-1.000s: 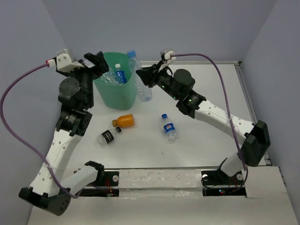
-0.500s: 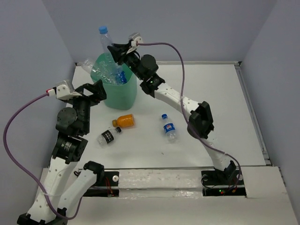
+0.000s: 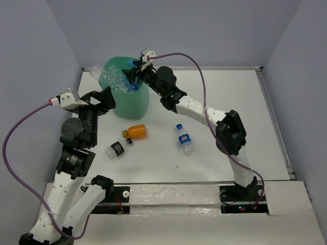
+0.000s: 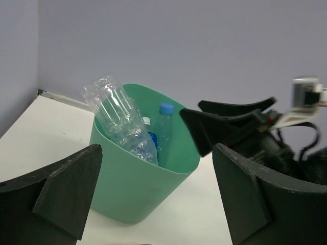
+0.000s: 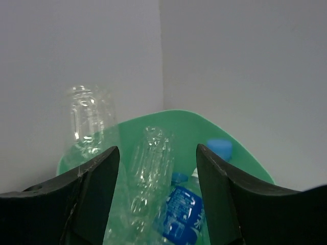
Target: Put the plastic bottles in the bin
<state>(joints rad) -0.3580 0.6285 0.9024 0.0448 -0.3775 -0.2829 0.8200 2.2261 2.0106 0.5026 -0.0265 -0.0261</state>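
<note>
The mint-green bin (image 3: 132,106) stands at the back left and holds several plastic bottles. A clear one (image 3: 101,75) sticks out over its left rim. My right gripper (image 3: 132,76) hangs over the bin's mouth, open, nothing between its fingers. Below it in the right wrist view lie a clear bottle (image 5: 149,168) and a blue-labelled bottle (image 5: 184,209) inside the bin (image 5: 248,155). My left gripper (image 3: 108,98) is open just left of the bin (image 4: 135,191). On the table lies another blue-labelled bottle (image 3: 184,139).
An orange bottle (image 3: 137,131) and a small dark-labelled bottle (image 3: 118,148) lie on the table in front of the bin. Grey walls close in the back and both sides. A raised strip runs along the table's right edge (image 3: 271,109).
My right arm swung a bottle from beside the bin to above it, lowered and opened; the bottle is now in the bin. The left arm drew back from the rim earlier.
</note>
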